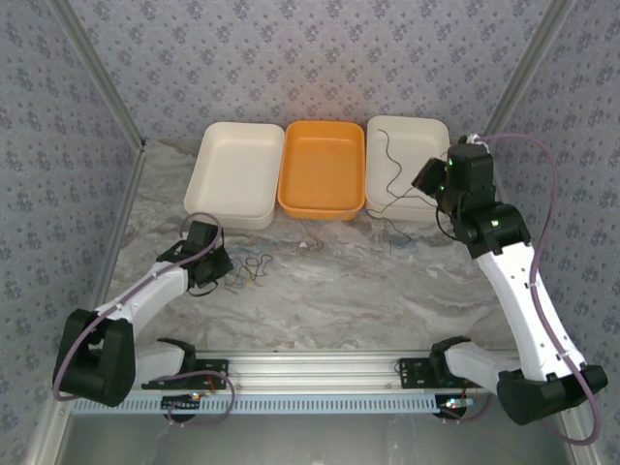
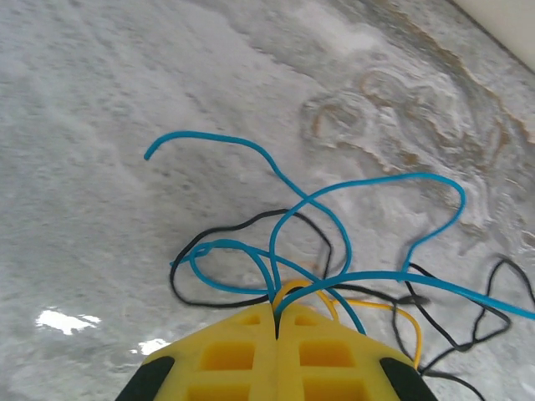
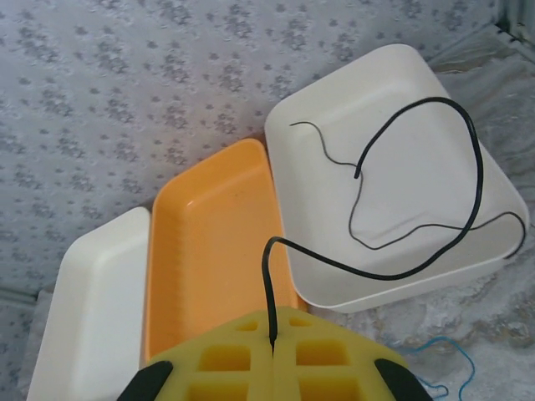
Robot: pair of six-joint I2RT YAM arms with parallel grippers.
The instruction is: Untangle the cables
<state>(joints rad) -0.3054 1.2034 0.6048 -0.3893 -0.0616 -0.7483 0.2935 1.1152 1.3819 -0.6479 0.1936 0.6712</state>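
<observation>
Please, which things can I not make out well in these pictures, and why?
1. Left wrist view: the left pincer hides where the yellow cable ends and how many blue cable strands it pinches.
2. Right wrist view: the blue cable is cut by the bottom edge; whether the black cable held by the right pincer touches the white tray is unclear.
3. Top view: the tangled cables are too small to trace crossings.

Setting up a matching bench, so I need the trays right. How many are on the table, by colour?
Cream: 2, the left tray and the right tray
Orange: 1, the middle tray
Total: 3
</observation>
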